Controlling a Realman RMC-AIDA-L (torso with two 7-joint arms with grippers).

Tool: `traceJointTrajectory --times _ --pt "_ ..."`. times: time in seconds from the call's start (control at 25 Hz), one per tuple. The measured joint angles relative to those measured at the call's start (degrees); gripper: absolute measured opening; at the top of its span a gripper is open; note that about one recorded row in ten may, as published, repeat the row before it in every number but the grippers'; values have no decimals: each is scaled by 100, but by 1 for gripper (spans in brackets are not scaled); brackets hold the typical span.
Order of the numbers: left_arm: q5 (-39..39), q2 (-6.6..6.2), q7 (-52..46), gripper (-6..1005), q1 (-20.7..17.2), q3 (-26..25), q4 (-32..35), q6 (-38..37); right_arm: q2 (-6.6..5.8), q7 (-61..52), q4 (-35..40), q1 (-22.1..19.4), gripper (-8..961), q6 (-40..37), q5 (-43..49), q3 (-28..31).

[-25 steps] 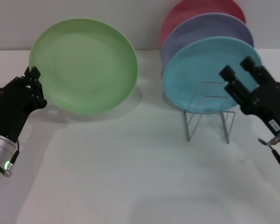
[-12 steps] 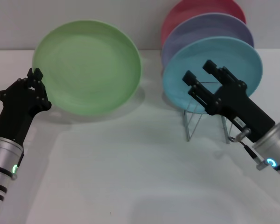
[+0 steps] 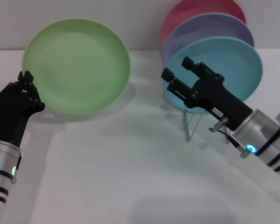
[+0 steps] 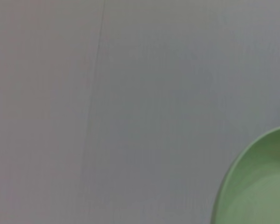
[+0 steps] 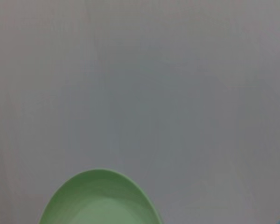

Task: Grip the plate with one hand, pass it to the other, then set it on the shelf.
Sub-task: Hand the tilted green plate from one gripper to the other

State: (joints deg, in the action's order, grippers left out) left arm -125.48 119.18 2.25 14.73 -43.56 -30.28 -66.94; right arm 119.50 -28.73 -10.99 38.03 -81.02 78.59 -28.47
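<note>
The light green plate stands nearly upright above the white desk, well to the left of the wire dish rack, with its face toward the head camera. The left end effector has its fingers pressed together on the lower left rim, pinching the plate. The right end effector sits between the green plate and the rack, in front of the turquoise plate, its two fingers spread and pointing at the green plate; a clear gap separates them from its right rim. A lavender plate and a red plate stand behind the turquoise one in the rack. The step in hand looks like the hand-over, so the receiving arm probably wants to line its open fingers up with the plate's edge, one finger in front of the rim and one behind, rather than meeting the face flat on. Taking the rim opposite the left grip would keep the two end effectors from crowding each other. The left grip should let go only once the right one has closed firmly, since a thin rim held at one point may swing or slip. Backing toward the rack afterwards calls for care, as the turquoise plate is just behind the right arm.
</note>
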Motion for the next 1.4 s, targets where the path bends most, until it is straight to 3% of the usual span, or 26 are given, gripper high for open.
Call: traceJointTrajectory --times 0.92,1.4 --pt "1012 0 1057 35 -75 815 -213 -373 22 -33 -187 787 717 1155 131 71" --pt "1357 0 1205 35 -41 1016 -260 -426 31 -8 -331 883 717 1238 131 70"
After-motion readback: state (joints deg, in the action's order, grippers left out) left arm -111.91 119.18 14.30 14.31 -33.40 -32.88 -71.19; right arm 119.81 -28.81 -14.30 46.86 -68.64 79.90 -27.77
